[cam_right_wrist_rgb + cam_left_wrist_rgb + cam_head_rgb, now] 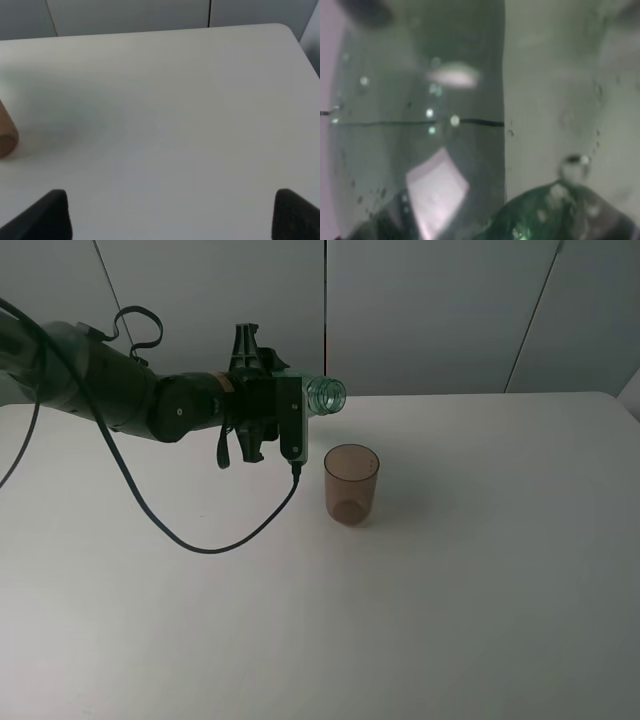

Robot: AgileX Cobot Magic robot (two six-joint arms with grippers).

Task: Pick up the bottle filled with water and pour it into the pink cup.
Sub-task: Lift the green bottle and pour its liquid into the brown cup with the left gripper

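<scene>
I've got the left gripper (pixel 262 405) clamped on the bottle (pixel 325 395), lifted and tipped sideways, mouth just far-left of the cup (pixel 351 485); pickup is done, but I see no stream yet.

bottle (pixel 325 395): clear green plastic, threaded neck, mouth uncapped. Tipped about horizontal, off the table (pixel 480 570), clamped in left gripper (pixel 272 408). Only neck and mouth show in the high view, the body is hidden behind the gripper. The mouth sits higher than the cup (pixel 351 485) rim, just left of it in that view. Left wrist view: bottle wall (pixel 420 125) fills the frame, droplets on it; water level can't be told.

cup: translucent brownish-pink tumbler, slightly tapered, upright on the table, apart from the bottle. Contents unclear. Its edge (pixel 6 136) just shows in the right wrist view.
</scene>
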